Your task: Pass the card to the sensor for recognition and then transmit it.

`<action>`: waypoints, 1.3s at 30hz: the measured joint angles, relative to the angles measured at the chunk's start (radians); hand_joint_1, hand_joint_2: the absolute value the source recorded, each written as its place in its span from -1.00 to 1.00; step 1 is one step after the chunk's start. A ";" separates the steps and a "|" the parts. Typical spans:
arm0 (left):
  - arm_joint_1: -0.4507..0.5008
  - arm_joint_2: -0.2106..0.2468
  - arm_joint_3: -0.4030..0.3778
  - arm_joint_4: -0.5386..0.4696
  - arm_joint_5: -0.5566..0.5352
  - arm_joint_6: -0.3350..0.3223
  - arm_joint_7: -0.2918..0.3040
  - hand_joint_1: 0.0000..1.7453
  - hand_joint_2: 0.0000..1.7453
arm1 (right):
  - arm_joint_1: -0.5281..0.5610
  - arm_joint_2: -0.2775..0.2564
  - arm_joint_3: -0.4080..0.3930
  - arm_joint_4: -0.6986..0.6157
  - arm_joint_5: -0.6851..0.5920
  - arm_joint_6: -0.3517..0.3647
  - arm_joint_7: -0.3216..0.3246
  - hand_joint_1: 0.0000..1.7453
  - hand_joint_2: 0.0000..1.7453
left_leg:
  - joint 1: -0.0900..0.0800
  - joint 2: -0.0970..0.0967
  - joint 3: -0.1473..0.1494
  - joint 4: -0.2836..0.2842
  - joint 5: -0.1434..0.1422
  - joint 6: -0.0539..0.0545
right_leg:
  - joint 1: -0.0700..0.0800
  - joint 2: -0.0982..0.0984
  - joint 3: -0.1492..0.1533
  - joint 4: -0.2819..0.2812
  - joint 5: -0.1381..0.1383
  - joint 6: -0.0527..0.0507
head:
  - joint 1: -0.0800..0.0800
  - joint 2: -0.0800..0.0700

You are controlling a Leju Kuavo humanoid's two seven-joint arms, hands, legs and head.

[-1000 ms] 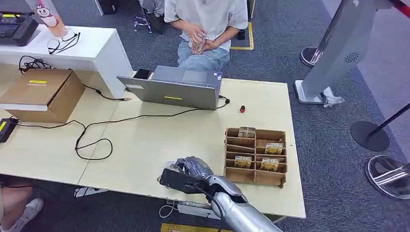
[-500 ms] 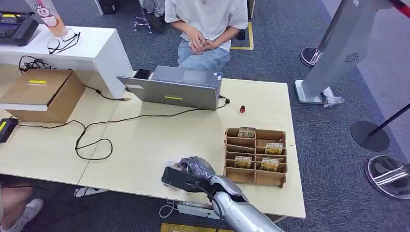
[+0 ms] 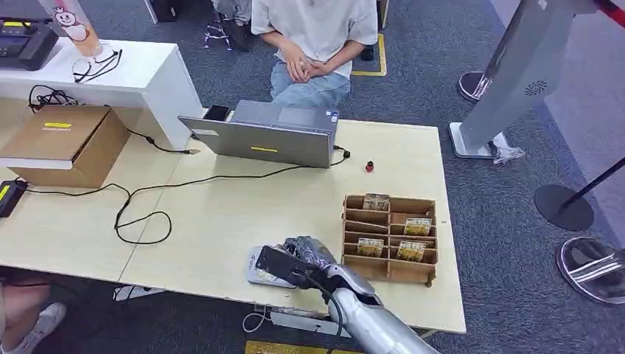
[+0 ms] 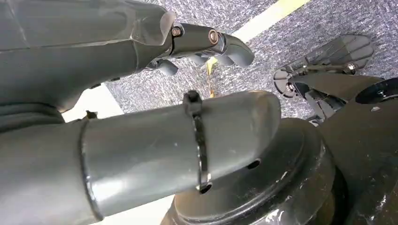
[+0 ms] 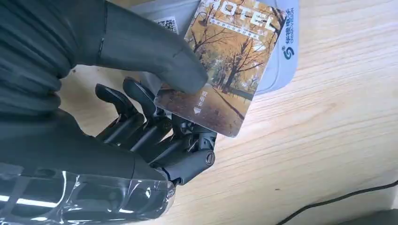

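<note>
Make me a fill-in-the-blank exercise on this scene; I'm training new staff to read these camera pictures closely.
1. The right hand holds a card printed with autumn ____.
2. The card is held over a pale grey ____ that lies on the table.
3. The wooden rack with more cards stands to the ____ of the right hand, from the robot's side.
4. Behind the open laptop a person is ____.

Missing words: trees; sensor; right; sitting

right hand [image 3: 309,254] shifted rightward toward the wooden rack [image 3: 390,237], uncovering more of the grey sensor [image 3: 259,271]
</note>
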 joint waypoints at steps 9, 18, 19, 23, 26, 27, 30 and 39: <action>0.000 0.000 -0.013 0.000 0.010 0.001 0.003 -1.00 -1.00 | -0.011 0.002 -0.013 0.026 0.036 -0.006 0.013 1.00 1.00 | 0.000 0.000 0.000 0.000 0.000 0.000 | 0.000 0.000 0.000 0.000 0.000 0.000 | 0.000 0.000; 0.000 0.000 -0.028 0.000 0.021 0.002 0.006 -1.00 -1.00 | -0.024 0.007 -0.016 0.049 0.088 -0.024 0.032 1.00 1.00 | 0.000 0.000 0.000 0.000 0.000 0.000 | 0.000 0.000 0.000 0.000 0.000 0.000 | 0.000 0.000; 0.000 0.000 -0.029 0.000 0.022 0.002 0.006 -1.00 -1.00 | -0.024 0.007 -0.016 0.049 0.094 -0.025 0.035 1.00 1.00 | 0.000 0.000 0.000 0.000 0.000 0.000 | 0.000 0.000 0.000 0.000 0.000 0.000 | 0.000 0.000; 0.000 0.000 -0.032 0.000 0.024 0.002 0.008 -1.00 -1.00 | -0.025 0.007 -0.016 0.051 0.106 -0.026 0.040 1.00 1.00 | 0.000 0.000 0.000 0.000 0.000 0.000 | 0.000 0.000 0.000 0.000 0.000 0.000 | 0.000 0.000; 0.000 0.000 -0.035 0.000 0.025 0.002 0.008 -1.00 -1.00 | -0.026 0.007 -0.016 0.053 0.113 -0.029 0.042 1.00 1.00 | 0.000 0.000 0.000 0.000 0.000 0.000 | 0.000 0.000 0.000 0.000 0.000 0.000 | 0.000 0.000; 0.000 0.000 -0.036 0.000 0.027 0.002 0.009 -1.00 -1.00 | -0.026 0.007 -0.016 0.053 0.121 -0.030 0.043 1.00 1.00 | 0.000 0.000 0.000 0.000 0.000 0.000 | 0.000 0.000 0.000 0.000 0.000 0.000 | 0.000 0.000; -0.001 -0.001 -0.045 0.000 0.031 0.002 0.013 -1.00 -1.00 | -0.026 0.007 -0.016 0.053 0.145 -0.035 0.053 1.00 1.00 | 0.000 0.000 0.000 0.000 0.000 0.000 | 0.000 0.000 0.000 0.000 0.000 0.000 | 0.000 0.000; -0.002 -0.002 -0.052 0.000 0.042 0.002 0.018 -1.00 -1.00 | -0.026 0.012 -0.016 0.053 0.202 -0.042 0.071 1.00 1.00 | 0.000 0.000 0.000 0.000 0.000 0.000 | 0.000 0.000 0.000 0.000 0.000 0.000 | 0.000 0.000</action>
